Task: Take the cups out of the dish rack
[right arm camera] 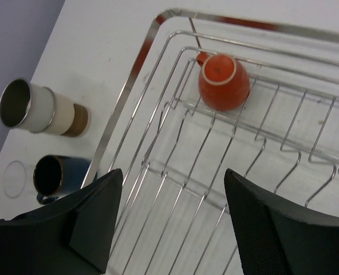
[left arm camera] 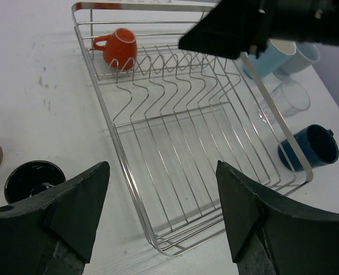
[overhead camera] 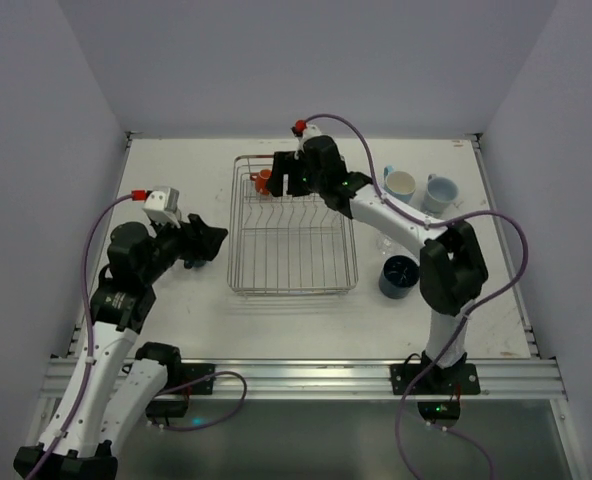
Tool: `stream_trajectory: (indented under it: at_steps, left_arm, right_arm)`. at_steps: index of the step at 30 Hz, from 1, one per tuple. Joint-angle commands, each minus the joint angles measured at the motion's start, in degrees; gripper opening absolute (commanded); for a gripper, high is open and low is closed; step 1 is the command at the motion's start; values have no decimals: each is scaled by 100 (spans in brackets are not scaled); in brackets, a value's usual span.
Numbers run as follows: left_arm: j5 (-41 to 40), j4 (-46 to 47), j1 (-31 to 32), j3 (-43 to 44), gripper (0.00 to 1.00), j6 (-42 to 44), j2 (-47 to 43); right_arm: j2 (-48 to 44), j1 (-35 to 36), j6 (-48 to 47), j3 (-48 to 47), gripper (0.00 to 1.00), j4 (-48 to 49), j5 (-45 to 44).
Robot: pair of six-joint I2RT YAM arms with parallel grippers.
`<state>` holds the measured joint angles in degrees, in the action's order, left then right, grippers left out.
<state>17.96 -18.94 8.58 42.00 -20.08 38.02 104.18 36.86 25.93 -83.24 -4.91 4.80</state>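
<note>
Left fingers (left arm camera: 72,200): spread wide, nothing between them. They hang over the surface (overhead camera: 176,180) just off the left side of the dish rack (overhead camera: 294,262), pointing across it.

Right fingers (right arm camera: 284,223): also spread, holding nothing. They're above the rack's far left corner, aimed at the orange mug (right arm camera: 223,80), close to it but not touching.

Orange mug is the only cup in the rack. It's tipped over among the tines in that far left corner, with the handle toward the corner (base faces the right wrist camera).

The other cups sit on the surface:
- Left of the rack: a dark blue cup (left arm camera: 33,180), mouth up, close to the left fingers.
- Next to that cup: a cream-and-brown tumbler (right arm camera: 43,109).
- Beside those two: a faint clear ring (right arm camera: 14,179). Could be a glass, can't say for sure.
- Right of the rack, far side: two light blue mugs (overhead camera: 439,193) side by side.
- Nearer than those: a clear glass (left arm camera: 290,100), just beside the rack's right rim.
- Near the rack's near right corner: a dark blue mug (overhead camera: 399,275), partly behind the right arm's elbow in the top view.
</note>
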Motion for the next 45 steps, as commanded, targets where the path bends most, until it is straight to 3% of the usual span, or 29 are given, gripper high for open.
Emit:
stream_trajectory:
  at_steps: [1, 8, 11, 14, 27, 30, 37, 43, 45]
  left_arm:
    - [-371, 286, 346, -165, 79, 188, -102]
    - [-898, 119, 1074, -25, 78, 267, -145]
    - [-1110, 22, 1321, -25, 78, 285, -242]
    - [-1241, -13, 1497, -16, 78, 276, -321]
    - [-1383, -84, 1893, 10, 78, 285, -550]
    - [-1417, -92, 1946, 28, 78, 276, -603]
    - [-1479, -145, 1999, 54, 78, 294, -717]
    - [-1541, -180, 2034, 63, 78, 285, -831]
    - [-1558, -163, 2042, 72, 78, 329, -805]
  right_arm:
    - [830, 23, -562, -1549, 73, -1151, -400]
    - [2860, 14, -914, -4689, 70, -2786, -743]
    - [3546, 14, -959, -5728, 77, -3165, -823]
    - [3723, 14, -924, -5756, 81, -2990, -849]
    - [4374, 32, -379, -6196, 80, -2437, -673]
    - [4400, 5, -291, -6248, 78, -2524, -743]
    - [4479, -65, -168, -6336, 62, -2620, -595]
    - [4558, -188, -27, -6405, 67, -2910, -331]
    - [4568, -188, 17, -6363, 56, -2954, -444]
